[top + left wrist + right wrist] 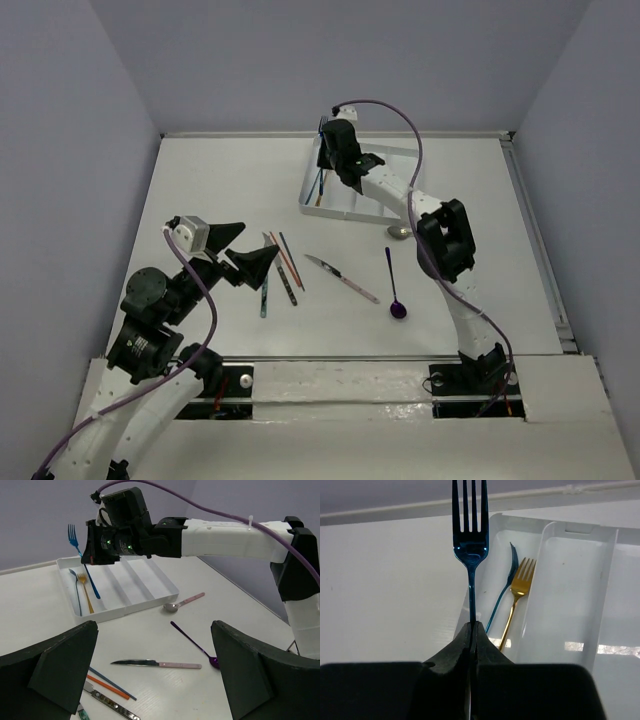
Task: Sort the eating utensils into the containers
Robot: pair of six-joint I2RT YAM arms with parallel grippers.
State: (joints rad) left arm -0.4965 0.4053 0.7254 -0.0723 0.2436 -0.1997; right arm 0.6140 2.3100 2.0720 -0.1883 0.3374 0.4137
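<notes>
The jaws of the left arm (150, 300) gape wide and hold nothing, low over the desk (220, 180). Just right of them lie four slim pieces, nearly parallel: one teal-handled piece (264, 292) whose kind I cannot tell, one red chopstick (107, 687), one dark blue chopstick (113, 684) and one silver knife (107, 703). Next lies a second knife, pink-handled (340, 278), on a diagonal with its blade far-left.

There are three forks. The jaws of the right arm (440, 240) are pinched tight on the handle of one blue fork (470, 540), held steeply, tines up, at the left edge of the single white tray (345, 212). A thinner blue fork (502, 590) and one gold fork (517, 592) lie lengthwise in its leftmost compartment, tines toward the far end.

There are two spoons. The purple spoon (393, 285) points its handle away, bowl nearest. The pink-handled silver spoon (182, 602) lies just beside the tray.
</notes>
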